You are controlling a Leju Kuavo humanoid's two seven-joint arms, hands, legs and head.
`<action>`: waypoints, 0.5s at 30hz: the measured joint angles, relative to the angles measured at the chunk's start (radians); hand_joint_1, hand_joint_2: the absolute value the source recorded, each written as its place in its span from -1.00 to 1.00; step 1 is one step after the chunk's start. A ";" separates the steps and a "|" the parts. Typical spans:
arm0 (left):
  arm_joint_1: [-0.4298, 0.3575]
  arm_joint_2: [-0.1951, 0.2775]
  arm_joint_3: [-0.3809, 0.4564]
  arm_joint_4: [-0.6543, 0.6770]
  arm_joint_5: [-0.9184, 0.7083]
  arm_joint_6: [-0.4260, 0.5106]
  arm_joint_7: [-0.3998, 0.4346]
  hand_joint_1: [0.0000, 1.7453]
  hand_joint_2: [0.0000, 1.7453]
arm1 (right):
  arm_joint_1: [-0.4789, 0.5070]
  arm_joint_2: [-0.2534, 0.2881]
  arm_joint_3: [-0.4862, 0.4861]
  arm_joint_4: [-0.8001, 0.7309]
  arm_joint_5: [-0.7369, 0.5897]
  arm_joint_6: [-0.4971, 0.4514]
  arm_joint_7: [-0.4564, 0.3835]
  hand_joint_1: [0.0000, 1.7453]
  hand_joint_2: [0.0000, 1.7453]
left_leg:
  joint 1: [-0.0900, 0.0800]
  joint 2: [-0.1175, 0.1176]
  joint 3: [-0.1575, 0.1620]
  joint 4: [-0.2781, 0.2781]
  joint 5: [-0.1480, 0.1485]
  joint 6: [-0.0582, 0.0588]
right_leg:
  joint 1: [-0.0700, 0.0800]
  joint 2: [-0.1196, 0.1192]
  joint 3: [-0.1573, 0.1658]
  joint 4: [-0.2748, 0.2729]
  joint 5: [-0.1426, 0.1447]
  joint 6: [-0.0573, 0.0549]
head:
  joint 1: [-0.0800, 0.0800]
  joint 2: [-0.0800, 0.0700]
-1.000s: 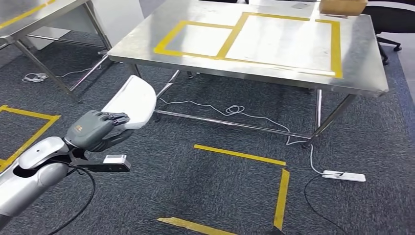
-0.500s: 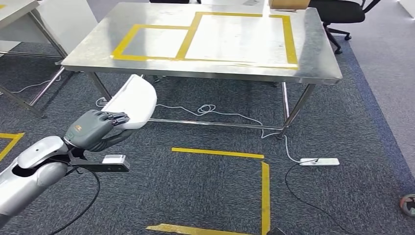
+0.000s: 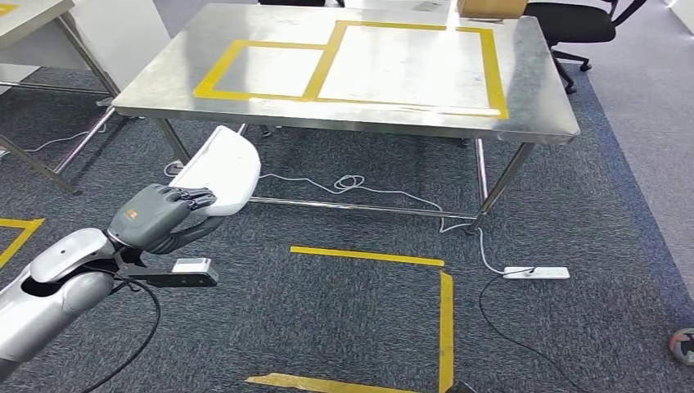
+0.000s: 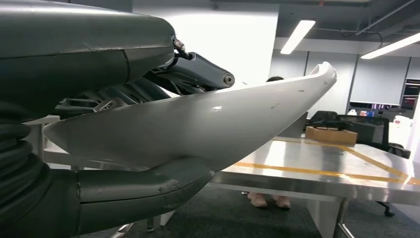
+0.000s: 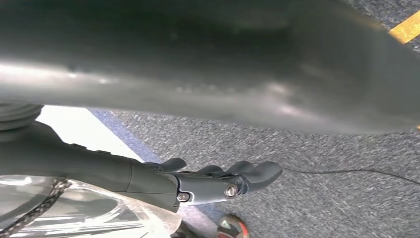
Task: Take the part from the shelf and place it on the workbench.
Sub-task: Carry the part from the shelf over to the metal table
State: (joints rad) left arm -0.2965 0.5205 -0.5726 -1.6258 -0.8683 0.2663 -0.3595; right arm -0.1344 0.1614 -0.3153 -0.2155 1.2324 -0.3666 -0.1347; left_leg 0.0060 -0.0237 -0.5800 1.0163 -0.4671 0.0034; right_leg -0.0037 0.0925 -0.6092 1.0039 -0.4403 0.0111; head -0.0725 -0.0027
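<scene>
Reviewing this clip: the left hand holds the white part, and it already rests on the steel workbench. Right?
Not quite. The left hand does hold the white part, but the head view shows it in the air above the carpet, short of the steel workbench.

The workbench (image 3: 524, 98) stands ahead, across the upper middle of the head view, with two taped rectangles side by side on its top and a box (image 3: 491, 7) at its far right corner. A chair (image 3: 573, 24) sits behind that corner. Before the bench, low on the left, the left hand (image 3: 155, 217) holds the part (image 3: 219, 170) above the carpet. A power strip (image 3: 536, 273) lies on the floor below the bench's right end, and a second table (image 3: 33, 16) stands to the left.
</scene>
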 joint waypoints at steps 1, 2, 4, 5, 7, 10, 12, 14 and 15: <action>0.000 0.000 0.000 0.000 0.000 0.002 0.000 1.00 1.00 | 0.000 0.000 0.000 0.000 0.000 0.000 0.000 -1.00 -1.00 | 0.000 0.000 0.000 0.000 0.000 0.000 | 0.000 0.000 0.000 0.000 0.000 0.000 | 0.000 0.000; 0.000 -0.001 0.000 0.000 -0.001 0.004 0.000 1.00 1.00 | 0.000 0.000 0.000 0.000 -0.001 0.000 0.000 -1.00 -1.00 | 0.000 0.000 0.000 0.000 0.000 0.000 | 0.000 0.000 0.000 0.000 0.000 0.000 | 0.000 0.000; 0.001 -0.002 0.000 0.000 -0.004 0.008 0.000 1.00 1.00 | 0.000 0.000 0.000 0.000 -0.002 0.000 0.000 -1.00 -1.00 | 0.000 0.000 0.000 0.000 0.001 0.001 | 0.001 0.000 -0.001 0.001 0.000 0.000 | 0.000 0.000; 0.001 -0.002 0.000 0.000 -0.006 0.009 0.000 1.00 1.00 | 0.000 0.000 0.000 0.000 -0.002 0.000 0.000 -1.00 -1.00 | 0.001 0.000 0.000 0.000 0.001 0.000 | 0.001 0.000 -0.001 0.001 0.000 0.000 | 0.000 0.000; 0.001 -0.002 0.000 0.000 -0.010 0.008 0.000 1.00 1.00 | 0.000 0.000 0.000 0.000 -0.003 0.000 0.000 -1.00 -1.00 | 0.001 0.000 0.000 0.000 0.001 0.000 | 0.001 0.000 -0.002 0.002 0.000 0.000 | 0.000 0.000; 0.001 -0.002 0.000 0.000 -0.011 0.002 0.000 1.00 1.00 | 0.000 0.000 0.000 0.000 -0.003 0.000 0.000 -1.00 -1.00 | 0.002 0.000 0.000 0.000 0.001 -0.001 | 0.002 0.000 -0.002 0.003 0.000 0.000 | 0.000 0.000; 0.001 -0.002 0.000 0.000 -0.011 -0.003 0.000 1.00 1.00 | 0.000 0.000 0.000 0.000 -0.004 0.000 0.000 -1.00 -1.00 | 0.002 0.000 0.000 0.000 0.001 -0.001 | 0.002 0.000 -0.002 0.003 0.000 0.000 | 0.000 0.000; 0.001 -0.002 0.000 0.000 -0.011 -0.008 0.000 1.00 1.00 | 0.000 0.000 0.000 0.000 -0.005 0.000 0.000 -1.00 -1.00 | 0.002 0.000 0.000 -0.001 0.002 -0.001 | 0.003 0.000 -0.002 0.003 0.000 0.000 | 0.000 0.000; 0.000 -0.003 0.000 0.000 -0.011 -0.012 0.000 1.00 1.00 | 0.000 0.000 0.000 0.000 -0.005 0.000 0.000 -1.00 -1.00 | 0.002 0.000 0.000 -0.001 0.002 -0.001 | 0.003 0.000 -0.002 0.003 0.000 0.000 | 0.000 0.000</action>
State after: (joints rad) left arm -0.2967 0.5179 -0.5726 -1.6258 -0.8792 0.2548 -0.3594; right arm -0.1347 0.1614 -0.3151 -0.2155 1.2272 -0.3665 -0.1347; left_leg 0.0082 -0.0237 -0.5798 1.0157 -0.4655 0.0026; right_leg -0.0012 0.0924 -0.6115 1.0071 -0.4402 0.0109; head -0.0726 -0.0027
